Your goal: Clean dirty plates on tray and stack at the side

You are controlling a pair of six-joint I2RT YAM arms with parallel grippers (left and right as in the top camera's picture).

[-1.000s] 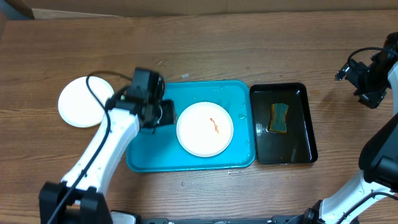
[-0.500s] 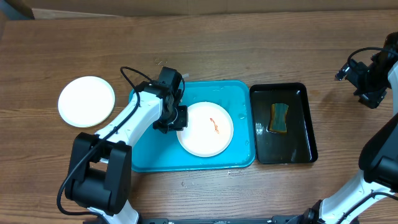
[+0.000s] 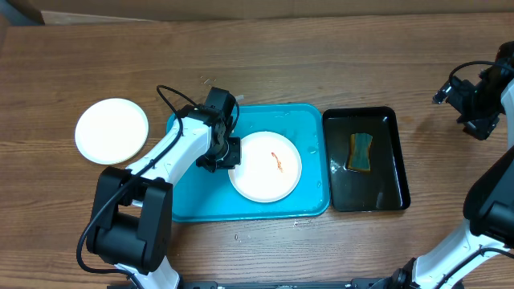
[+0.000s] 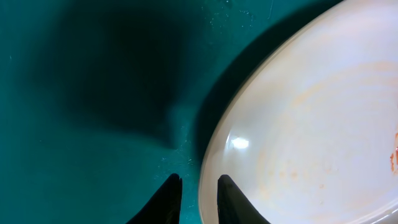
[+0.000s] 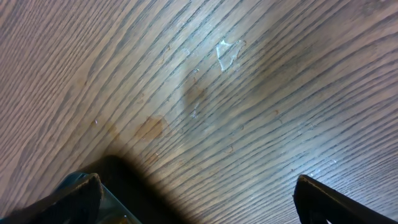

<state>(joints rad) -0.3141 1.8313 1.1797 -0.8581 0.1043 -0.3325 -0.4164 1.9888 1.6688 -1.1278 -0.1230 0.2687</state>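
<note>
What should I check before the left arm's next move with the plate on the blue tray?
1. Left gripper on dirty plate rim: ok, fingers straddle it, closing.
2. Sauce smear wiped: not ok.
3. Sponge free in black tray: ok.
4. Right gripper open: ok.
5. Side plate unobstructed: ok.
6. Dirty plate lifted off blue tray: not ok.

Wooden tabletop (image 3: 321,64), brown grain. Turquoise tray (image 3: 193,205) directly on it, beneath left jaws. Black tray (image 3: 385,197) touching turquoise tray's side, between left jaws and right jaws. White plate (image 3: 112,131) on bare wood, well apart from left jaws. Bare wood under right jaws.
</note>
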